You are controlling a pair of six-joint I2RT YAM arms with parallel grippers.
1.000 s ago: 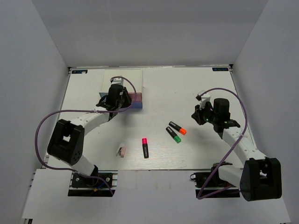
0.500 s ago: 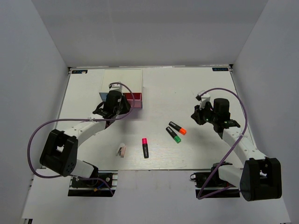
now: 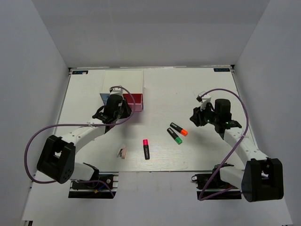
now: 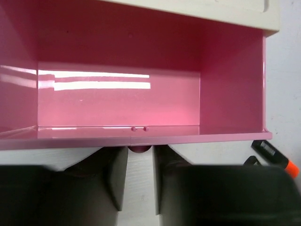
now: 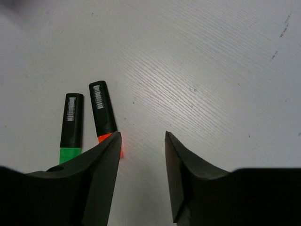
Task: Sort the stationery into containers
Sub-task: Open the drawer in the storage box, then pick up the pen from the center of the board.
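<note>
Right gripper (image 5: 142,135) hangs low over the table (image 5: 211,70), jaws parted, nothing between them. The orange highlighter (image 5: 102,110) is not in the gap: it lies just off the gripper's left finger (image 5: 101,165), cap end tucked at that fingertip, black barrel running away from the wrist. Its long axis sits near square to the closing line, so the call is a short sideways shift toward it, no wrist turn. The green highlighter (image 5: 71,123) lies just beside the orange highlighter, roughly parallel and not touching, on the side away from the gripper; the narrow lane between the two is where that left finger must land, and a nudge seems likely. Right arm is plainly the nearer one. Left gripper (image 4: 140,160) is open around the dot knob (image 4: 140,149) of the pink drawer (image 4: 197,137), which stands pulled open and shows nothing inside, well apart from the orange highlighter, far-left of it in the overhead view.
</note>
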